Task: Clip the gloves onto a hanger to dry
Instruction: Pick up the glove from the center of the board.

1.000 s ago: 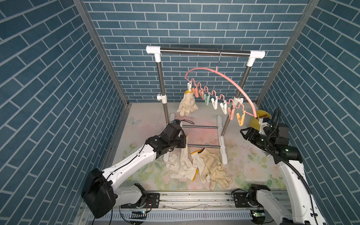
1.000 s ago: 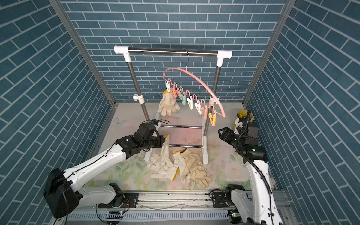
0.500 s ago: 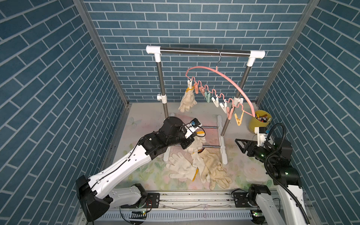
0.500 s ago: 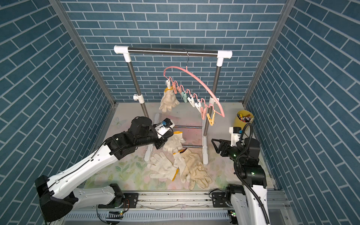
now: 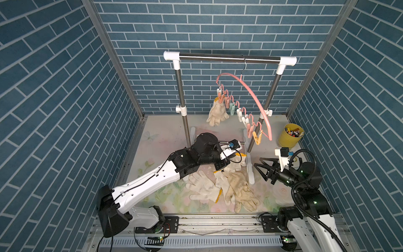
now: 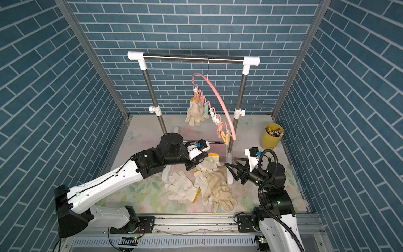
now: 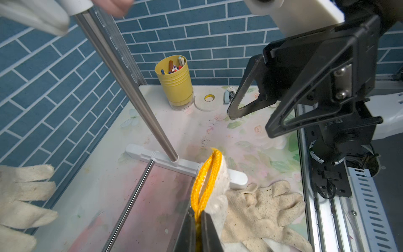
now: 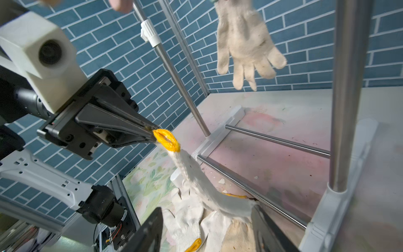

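One glove (image 5: 217,112) hangs from a clip at the high end of the hanger (image 5: 253,94). The other clips dangle empty, so the job is barely begun. A second glove (image 8: 192,176) is on its way: the left gripper (image 7: 197,220) is clenched on its yellow cuff and holds it just above the tabletop (image 5: 165,139), near the rack's (image 5: 229,58) foot, with its fingers trailing down to the heap (image 5: 218,187). At least three more gloves lie in that heap, overlapping, between the two arms. Still to do, by my reading: raise this glove to a free clip, get the clip open and the cuff into it, then repeat for every glove in the heap.

The right gripper (image 5: 260,172) is spread and empty. It points at the lifted glove from just beside it and is not touching it.

A second ago the left gripper was down at the heap, and the right arm was stretched up toward the low end of the hanger. Since then the left arm has risen with the glove. The right arm has pulled back and dropped to face it — likely to take a share of the hold. The hanger has also swung a little.
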Robot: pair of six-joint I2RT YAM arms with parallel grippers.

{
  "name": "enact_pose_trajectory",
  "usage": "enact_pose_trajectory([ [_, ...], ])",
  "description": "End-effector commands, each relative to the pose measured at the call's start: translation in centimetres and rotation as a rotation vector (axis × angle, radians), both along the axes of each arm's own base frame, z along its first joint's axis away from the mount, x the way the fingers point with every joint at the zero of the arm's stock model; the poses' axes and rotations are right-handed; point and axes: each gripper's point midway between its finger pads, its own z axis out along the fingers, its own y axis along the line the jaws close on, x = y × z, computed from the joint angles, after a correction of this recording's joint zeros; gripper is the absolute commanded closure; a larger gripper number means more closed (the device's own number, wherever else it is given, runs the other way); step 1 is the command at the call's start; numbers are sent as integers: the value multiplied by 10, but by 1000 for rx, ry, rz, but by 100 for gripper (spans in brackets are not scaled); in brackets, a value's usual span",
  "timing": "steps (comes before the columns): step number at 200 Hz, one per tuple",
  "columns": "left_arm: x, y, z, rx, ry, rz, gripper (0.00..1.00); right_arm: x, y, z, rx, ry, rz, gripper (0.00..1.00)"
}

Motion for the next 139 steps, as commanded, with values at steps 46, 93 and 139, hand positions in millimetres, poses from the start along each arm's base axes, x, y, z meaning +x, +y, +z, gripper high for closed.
enact_pose_trajectory([
  [46,-8,-28,19,-65,-23,-76,100,7,27,21,-51,-162,111,45],
  [93,-8,-29,17,-58,-32,-82,100,15,28,20,-72,-189,90,51],
  [139,-9,-31,13,-53,-25,-89,100,18,34,25,-63,-196,108,74],
])
